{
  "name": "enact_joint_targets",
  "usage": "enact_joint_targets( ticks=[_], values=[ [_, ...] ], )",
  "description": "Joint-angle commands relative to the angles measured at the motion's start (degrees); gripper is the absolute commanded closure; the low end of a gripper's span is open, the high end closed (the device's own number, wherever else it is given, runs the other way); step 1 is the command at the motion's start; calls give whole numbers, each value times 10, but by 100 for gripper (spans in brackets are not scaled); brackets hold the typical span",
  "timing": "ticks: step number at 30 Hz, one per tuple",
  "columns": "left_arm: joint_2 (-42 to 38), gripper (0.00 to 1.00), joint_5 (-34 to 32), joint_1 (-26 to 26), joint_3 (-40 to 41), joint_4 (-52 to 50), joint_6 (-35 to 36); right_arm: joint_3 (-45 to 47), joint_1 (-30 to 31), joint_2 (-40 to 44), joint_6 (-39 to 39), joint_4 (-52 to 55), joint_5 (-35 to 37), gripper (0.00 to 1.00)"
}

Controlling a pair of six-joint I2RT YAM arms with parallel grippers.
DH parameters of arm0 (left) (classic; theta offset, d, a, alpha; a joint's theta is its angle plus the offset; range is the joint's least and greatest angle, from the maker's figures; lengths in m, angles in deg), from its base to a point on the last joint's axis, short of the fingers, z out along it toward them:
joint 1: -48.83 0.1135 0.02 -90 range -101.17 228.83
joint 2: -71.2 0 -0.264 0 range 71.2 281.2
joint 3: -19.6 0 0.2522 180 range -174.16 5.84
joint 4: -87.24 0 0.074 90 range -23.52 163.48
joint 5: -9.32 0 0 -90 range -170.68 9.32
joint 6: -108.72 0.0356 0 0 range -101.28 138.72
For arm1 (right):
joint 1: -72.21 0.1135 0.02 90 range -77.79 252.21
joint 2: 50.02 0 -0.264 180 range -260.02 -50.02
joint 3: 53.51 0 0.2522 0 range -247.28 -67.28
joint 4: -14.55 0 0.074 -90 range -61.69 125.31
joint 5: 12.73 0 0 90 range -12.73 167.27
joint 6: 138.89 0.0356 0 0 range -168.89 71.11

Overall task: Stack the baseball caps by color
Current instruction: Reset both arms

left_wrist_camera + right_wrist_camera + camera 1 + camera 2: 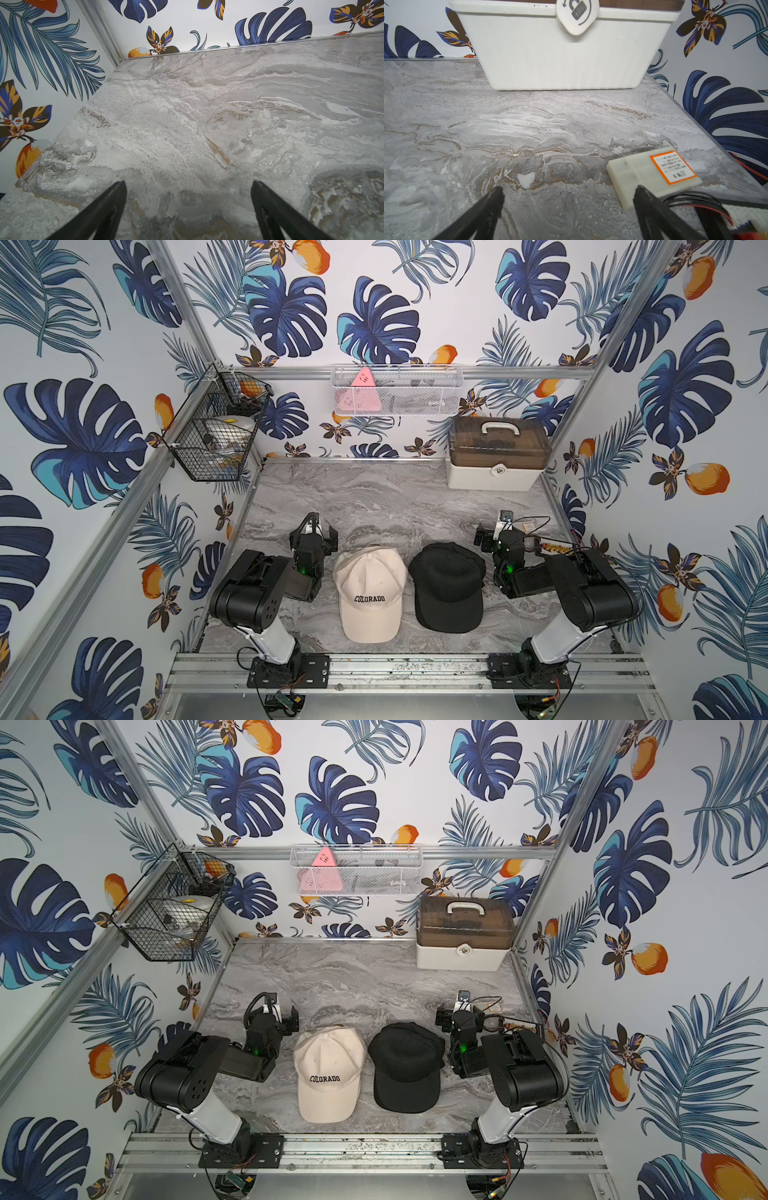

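1. The cream cap (369,593) lies at 6 o'clock on the marble table (374,497). Its long axis runs 12 to 6, and the brim points to 6.
2. The black cap (446,587) sits just beside it at 3 o'clock, on the same axis, brim to 6.
3. The left gripper (313,537) hangs low at the cream cap's 10 o'clock. The arm is folded with its elbow raised, the forearm aimed at 12, and the fingers spread over bare marble.
4. The right gripper (496,537) mirrors it at the black cap's 2 o'clock, fingers spread and empty.
5. The cream cap reads "COLORADO". The latch of the storage box (560,52), at the table's 1 o'clock, reads "BOX". The orange-bordered label on the white block (643,172) is too small to read.
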Motion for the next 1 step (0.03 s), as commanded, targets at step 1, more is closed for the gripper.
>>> enact_joint_targets(
  ticks=[1],
  values=[
    [-2, 1, 1, 2, 1, 16, -6, -3, 0, -1, -3, 2, 2, 0]
  ],
)
